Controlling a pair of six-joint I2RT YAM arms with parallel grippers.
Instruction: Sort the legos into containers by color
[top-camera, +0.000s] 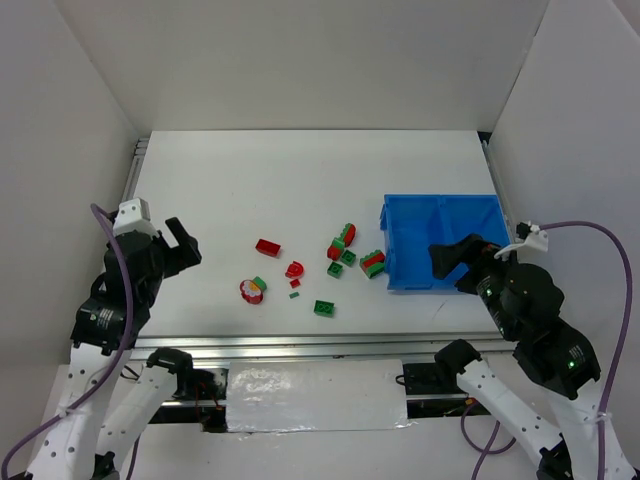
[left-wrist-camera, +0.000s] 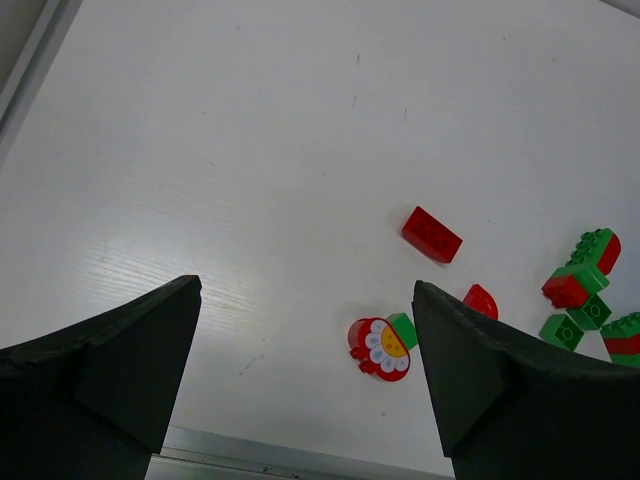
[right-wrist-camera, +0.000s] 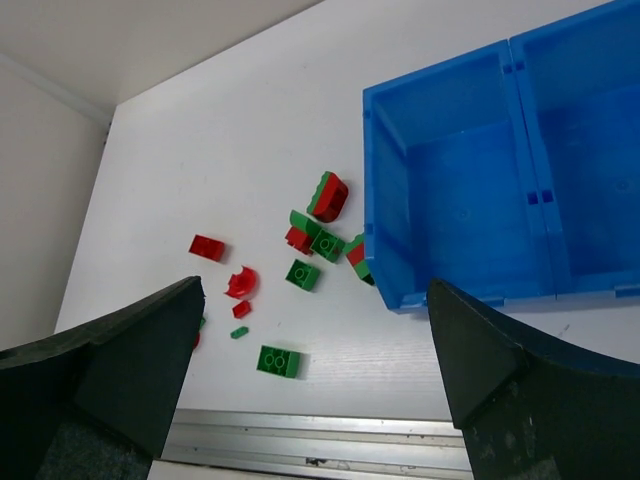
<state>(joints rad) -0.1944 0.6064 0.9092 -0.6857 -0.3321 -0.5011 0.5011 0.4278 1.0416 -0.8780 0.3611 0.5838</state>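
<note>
Red and green legos lie scattered mid-table: a red brick (top-camera: 267, 246), a red arch (top-camera: 295, 269), a round red-white piece (top-camera: 252, 290), a green brick (top-camera: 324, 308), and red-green joined pieces (top-camera: 342, 243) by the blue bin (top-camera: 415, 225). Both compartments of the blue bin (right-wrist-camera: 470, 190) show no bricks. My left gripper (top-camera: 180, 245) is open and empty, left of the legos; its view shows the round piece (left-wrist-camera: 380, 348) and red brick (left-wrist-camera: 432, 234). My right gripper (top-camera: 455, 258) is open and empty, over the bin's near wall. The green brick (right-wrist-camera: 277, 361) lies well left of it.
A metal rail (top-camera: 300, 345) runs along the table's near edge. White walls (top-camera: 90, 120) stand on the left, back and right. A red-green piece (top-camera: 373, 263) rests against the bin's left wall.
</note>
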